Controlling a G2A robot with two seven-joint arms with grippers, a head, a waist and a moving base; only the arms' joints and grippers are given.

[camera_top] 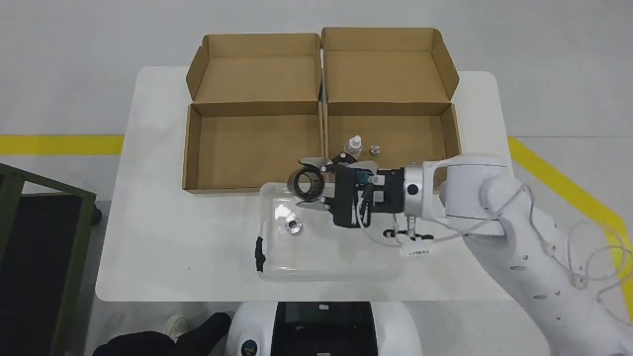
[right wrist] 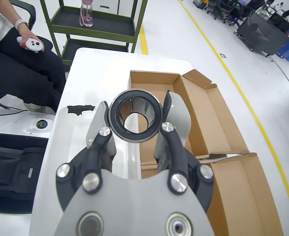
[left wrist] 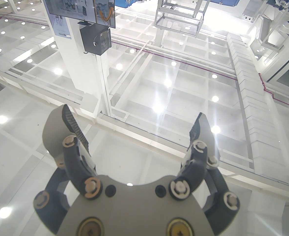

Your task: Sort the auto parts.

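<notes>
My right gripper [camera_top: 309,184] [right wrist: 136,104] is shut on a cylindrical bearing [camera_top: 307,181] [right wrist: 136,138] with a black rim and a metal bore. It holds the bearing above the far edge of a clear plastic tray [camera_top: 326,275], just in front of the left cardboard box [camera_top: 252,143] [right wrist: 154,79]. A small metal part [camera_top: 292,224] lies in the tray. The right cardboard box [camera_top: 435,133] [right wrist: 232,185] holds two small parts [camera_top: 354,142] near its front left corner. My left gripper [left wrist: 132,112] is open with nothing between its fingers, pointing up at the ceiling.
Both boxes stand side by side at the back of the white table [camera_top: 148,237], lids folded back. A strip of black tape [right wrist: 80,109] marks the tray. A green shelf cart [camera_top: 45,257] stands left of the table.
</notes>
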